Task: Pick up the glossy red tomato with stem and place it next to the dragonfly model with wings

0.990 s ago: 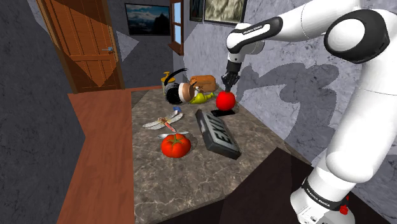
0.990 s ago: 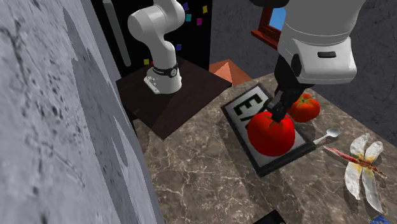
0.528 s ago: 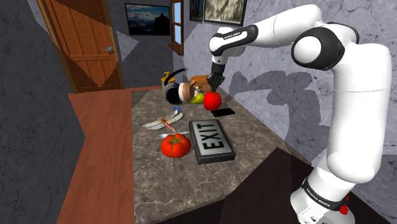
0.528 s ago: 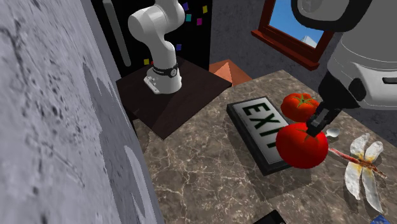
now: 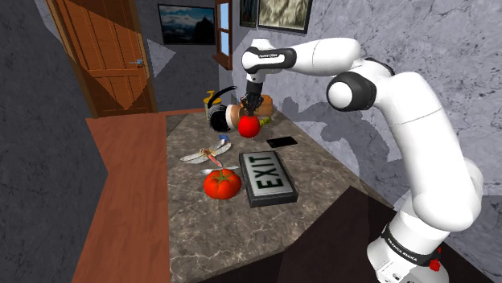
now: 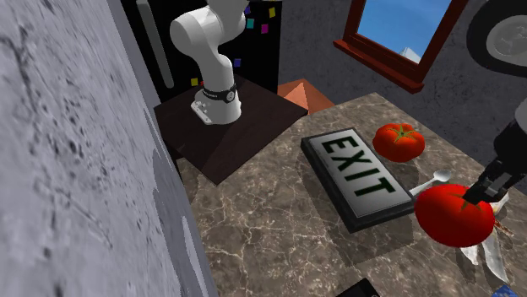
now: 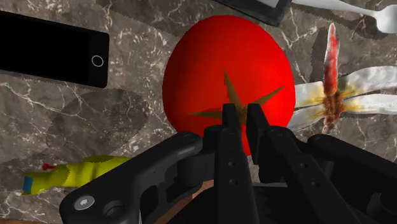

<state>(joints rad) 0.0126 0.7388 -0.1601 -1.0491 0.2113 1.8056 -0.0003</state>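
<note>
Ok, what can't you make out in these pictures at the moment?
- The dragonfly: second exterior view, mostly behind the held tomato, the rest showing below and beside it.
- The toy pile: shoulder view, partly covered by the held tomato and the tool; pieces hard to separate.
- Where the tool clasps the held tomato: wrist view, its own fingers cover the spot.
- The spoon: wrist view, cut by the picture's edge.

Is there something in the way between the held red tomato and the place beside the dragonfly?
Nothing visible blocks it. The tomato, clasped in the tool, hangs above bare countertop beside the dragonfly; a spoon lies close by.
</note>
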